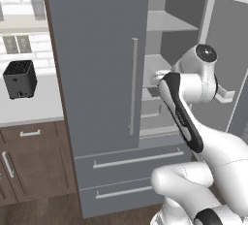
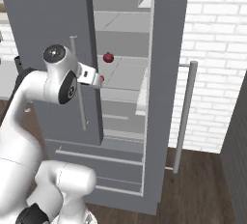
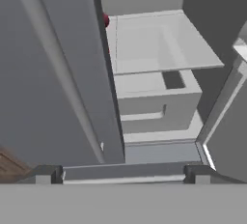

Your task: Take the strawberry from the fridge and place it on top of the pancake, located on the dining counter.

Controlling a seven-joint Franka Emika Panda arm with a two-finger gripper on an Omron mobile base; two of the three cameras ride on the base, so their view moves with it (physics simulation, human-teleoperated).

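Strawberry (image 2: 102,78) is sitting on a pale fridge shelf (image 2: 126,76), right at the edge of the closed left door (image 2: 53,35) from where we look in the right base view, so we only catch a sliver of bright red peeking out next to our wrist. One strawberry, as far as we can count. Further back on the same shelf there's one darker maroon round fruit (image 2: 108,57), well apart from the little one; in the hand view a bit of red (image 3: 105,20) shows past the door edge, can't tell which fruit that is.

Fridge (image 1: 97,73) count: two doors, one shut and one swung wide open (image 2: 166,88), each with one long thin bar handle (image 1: 132,86), plus two drawers (image 1: 131,158) underneath with their own horizontal pulls. Inside we count a few pale shelves stacked up and one boxy bin (image 3: 154,97) lower down.

Our pincer (image 3: 123,172) is spread about as wide as it goes and has nothing in it, the two dark tips sit far apart at the bottom of the hand view, pointing into the open half of the fridge.

Off to the left there's one black toaster (image 1: 20,79) on a white counter (image 1: 34,107), with dark wood cabinets (image 1: 29,161) below.
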